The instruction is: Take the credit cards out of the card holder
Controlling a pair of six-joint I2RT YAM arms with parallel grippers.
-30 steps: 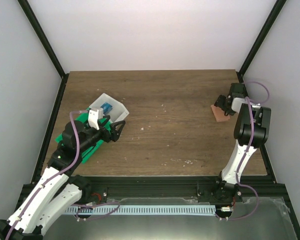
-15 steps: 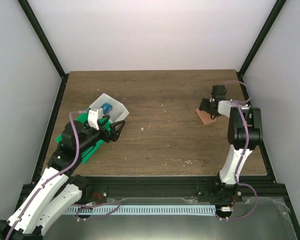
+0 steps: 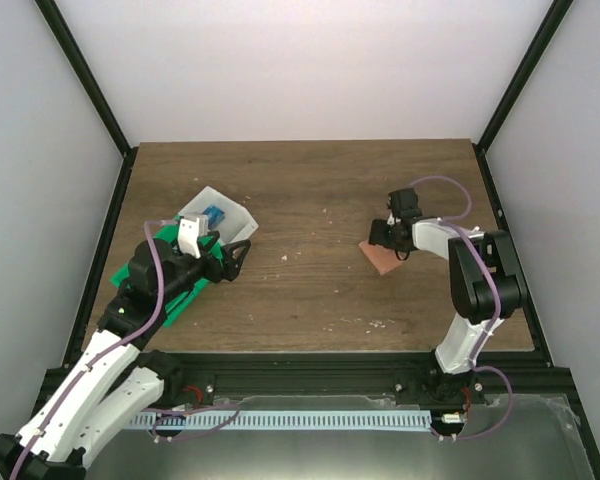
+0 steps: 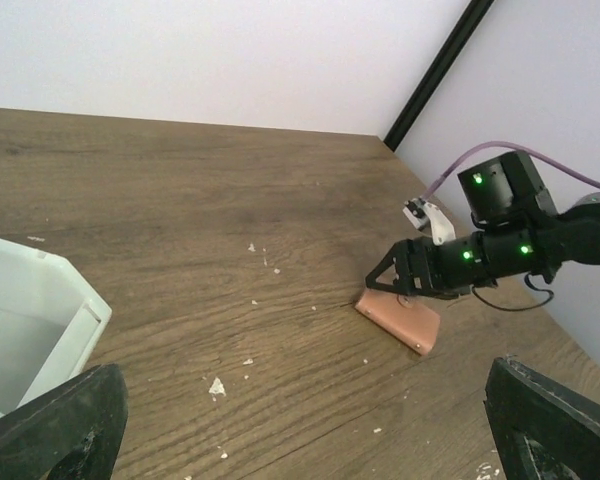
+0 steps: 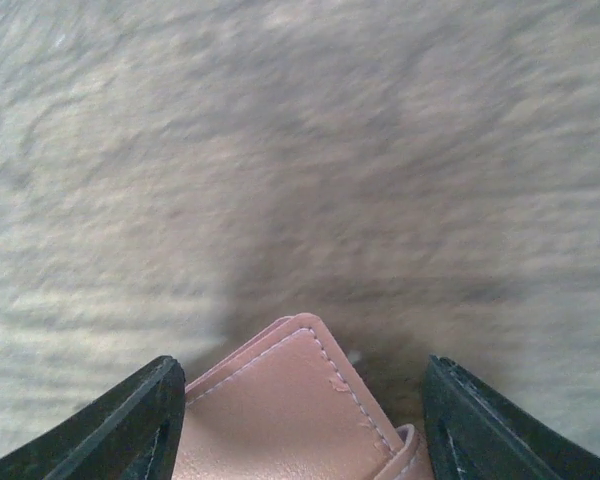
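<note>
Brown wood-grain counter (image 3: 310, 200) boxed in by plain white walls, black frame posts in the corners, a few pale crumbs scattered over the wood. Over on the right side, got the right pincer (image 3: 385, 240) down low and stretched in toward the middle. Clamped across the card holder (image 3: 380, 258), with a finger (image 5: 130, 420) at each side edge, so jaws fairly wide but gripping something. From the wrist view, only showing its salmon-orange outer face with a stitched border, one corner poking out ahead past the fingertips and the little tab tucked beside the finger on the right of that view. From the other arm's camera, looks tilted, sitting just below the pincer tips with its lower edge on or barely off the counter, can't tell which. Then the left pincer (image 3: 238, 262), spread as wide as can be and gripping nothing, hovering well apart from the card holder and aimed across at it. Just off to the left of that pincer, a white tray (image 3: 235, 212) with some small blue item (image 3: 215, 215) inside, too small to identify. Behind the pincer, under the left arm, a green tray (image 3: 175, 300), mostly hidden by the arm.
</note>
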